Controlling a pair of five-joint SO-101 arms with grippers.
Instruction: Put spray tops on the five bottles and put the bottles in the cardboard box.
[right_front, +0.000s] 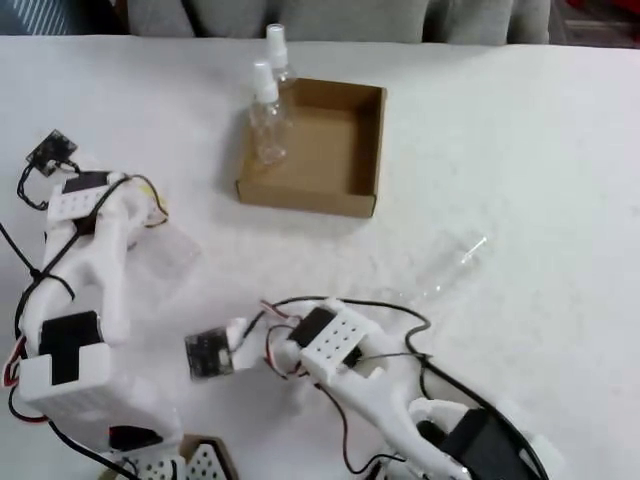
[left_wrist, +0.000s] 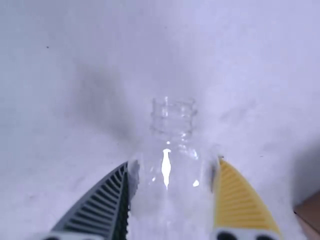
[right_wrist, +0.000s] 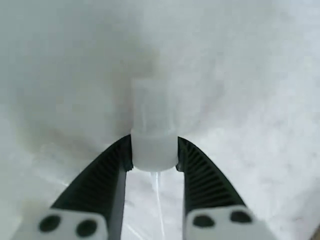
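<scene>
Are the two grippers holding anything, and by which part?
The left gripper holds an uncapped clear bottle by its body, just below the neck. The right gripper holds a spray top by its white collar.

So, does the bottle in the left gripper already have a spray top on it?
No, the bottle held by the left gripper shows a bare threaded neck with nothing screwed onto it.

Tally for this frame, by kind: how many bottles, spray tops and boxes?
Bottles: 4 (rear topped bottle, front topped bottle, open bottle in the jaws of the left gripper, lying bottle).
Spray tops: 3 (two fitted, loose spray top in the jaws of the right gripper).
Cardboard box: 1.
Total: 8.
</scene>
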